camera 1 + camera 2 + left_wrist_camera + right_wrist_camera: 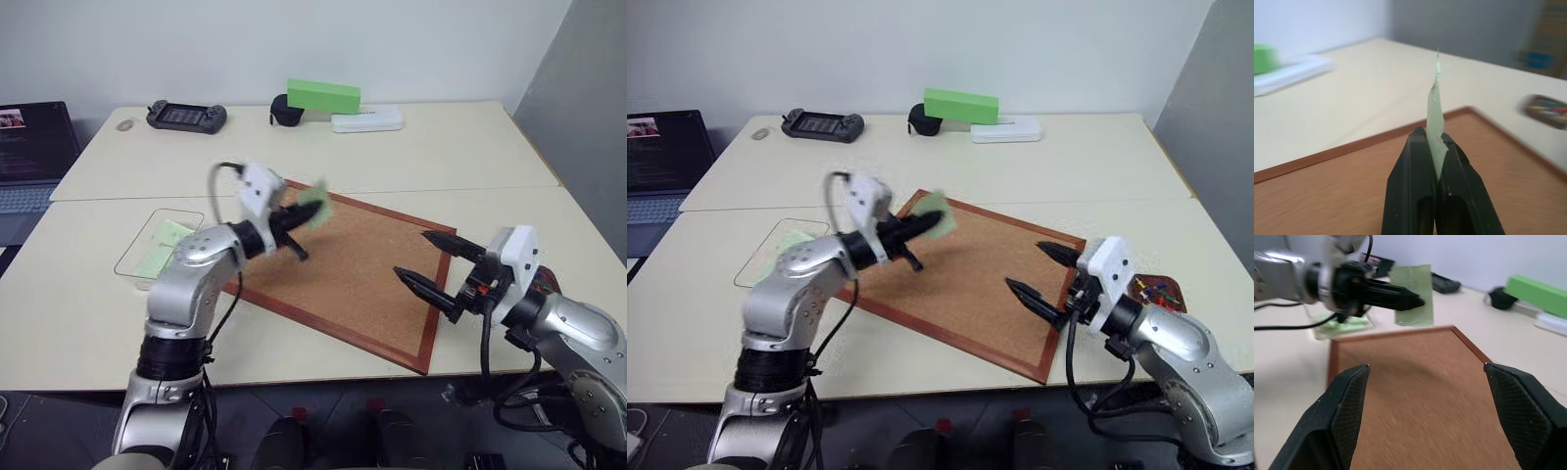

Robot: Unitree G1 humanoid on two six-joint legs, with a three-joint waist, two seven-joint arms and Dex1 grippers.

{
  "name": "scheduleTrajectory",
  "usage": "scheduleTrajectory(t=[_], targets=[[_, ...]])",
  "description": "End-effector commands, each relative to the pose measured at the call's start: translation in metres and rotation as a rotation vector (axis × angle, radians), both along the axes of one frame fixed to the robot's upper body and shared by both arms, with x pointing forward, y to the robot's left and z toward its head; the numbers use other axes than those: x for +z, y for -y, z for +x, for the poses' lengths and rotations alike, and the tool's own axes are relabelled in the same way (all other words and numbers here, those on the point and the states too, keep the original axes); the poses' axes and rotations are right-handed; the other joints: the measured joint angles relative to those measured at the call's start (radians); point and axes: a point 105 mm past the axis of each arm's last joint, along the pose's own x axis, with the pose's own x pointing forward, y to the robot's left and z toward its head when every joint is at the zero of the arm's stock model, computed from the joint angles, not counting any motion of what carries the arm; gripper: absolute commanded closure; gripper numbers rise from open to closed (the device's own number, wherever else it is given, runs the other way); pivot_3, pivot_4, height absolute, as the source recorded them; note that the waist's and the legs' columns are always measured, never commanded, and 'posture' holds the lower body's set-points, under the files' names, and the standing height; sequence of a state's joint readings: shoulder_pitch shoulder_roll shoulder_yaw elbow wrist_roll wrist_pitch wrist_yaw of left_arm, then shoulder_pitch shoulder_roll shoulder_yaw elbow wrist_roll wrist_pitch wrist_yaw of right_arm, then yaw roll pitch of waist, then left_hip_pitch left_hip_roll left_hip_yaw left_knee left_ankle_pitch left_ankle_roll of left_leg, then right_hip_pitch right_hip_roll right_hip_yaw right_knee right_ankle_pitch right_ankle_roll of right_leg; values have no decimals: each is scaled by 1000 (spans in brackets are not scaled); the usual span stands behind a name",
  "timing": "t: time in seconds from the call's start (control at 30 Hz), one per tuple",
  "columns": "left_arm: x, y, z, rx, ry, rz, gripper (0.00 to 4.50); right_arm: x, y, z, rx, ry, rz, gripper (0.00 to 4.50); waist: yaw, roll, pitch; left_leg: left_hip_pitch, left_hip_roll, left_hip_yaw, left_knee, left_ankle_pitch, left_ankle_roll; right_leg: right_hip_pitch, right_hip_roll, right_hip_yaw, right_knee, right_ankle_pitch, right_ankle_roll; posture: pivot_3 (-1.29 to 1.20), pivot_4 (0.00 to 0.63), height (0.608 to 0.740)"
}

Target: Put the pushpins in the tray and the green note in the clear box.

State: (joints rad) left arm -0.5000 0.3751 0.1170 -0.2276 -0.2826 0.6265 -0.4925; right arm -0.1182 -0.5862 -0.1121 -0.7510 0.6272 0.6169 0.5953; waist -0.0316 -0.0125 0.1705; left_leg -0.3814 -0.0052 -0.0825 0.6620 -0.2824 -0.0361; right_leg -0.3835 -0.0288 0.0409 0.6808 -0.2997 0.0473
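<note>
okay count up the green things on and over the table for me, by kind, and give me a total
Pale green notes: 3, one in the left gripper as the held note, two in the clear box as the boxed notes
Bright green block: 1
Total: 4

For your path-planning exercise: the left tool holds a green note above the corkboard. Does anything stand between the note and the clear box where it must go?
Nothing visible does. The green note, pinched in the left tool, hangs over the corkboard corner; the clear box, already holding green slips, lies open-topped on the table beside the board.
</note>
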Motion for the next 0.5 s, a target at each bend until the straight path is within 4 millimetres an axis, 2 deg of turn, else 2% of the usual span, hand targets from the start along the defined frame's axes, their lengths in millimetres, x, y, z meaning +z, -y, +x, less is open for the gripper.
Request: scheduleTrajectory(t=[0.03,0.1,0.23,0.37,0.5], targets=[[13,-67,-3,385,89,-2,4500,15,-21,-9,108,34,19,532,2,0,0,0,0,0,0,0,0,0,0,0,0,0,0,0,150,740],[7,-95,-5,525,80,-14,4500,18,-27,-7,135,35,27,532,2,-1,1,0,0,0,0,0,0,0,-1,0,0,0,0,0,150,740],[-7,-130,-5,682,58,-26,4500,19,-35,-4,173,25,30,532,13,-5,2,-1,-1,-1,0,0,0,0,-2,-1,0,0,0,0,150,740],[-12,-141,-4,742,55,-63,4500,16,-36,-1,189,11,26,532,24,-8,3,-1,-3,0,0,0,0,0,-4,-2,-1,0,0,0,150,740],[-34,-152,-5,773,-27,-117,4500,8,-34,0,192,-4,15,532,27,-9,4,-2,-3,0,0,0,0,-1,-6,-2,-1,0,0,0,150,740]])
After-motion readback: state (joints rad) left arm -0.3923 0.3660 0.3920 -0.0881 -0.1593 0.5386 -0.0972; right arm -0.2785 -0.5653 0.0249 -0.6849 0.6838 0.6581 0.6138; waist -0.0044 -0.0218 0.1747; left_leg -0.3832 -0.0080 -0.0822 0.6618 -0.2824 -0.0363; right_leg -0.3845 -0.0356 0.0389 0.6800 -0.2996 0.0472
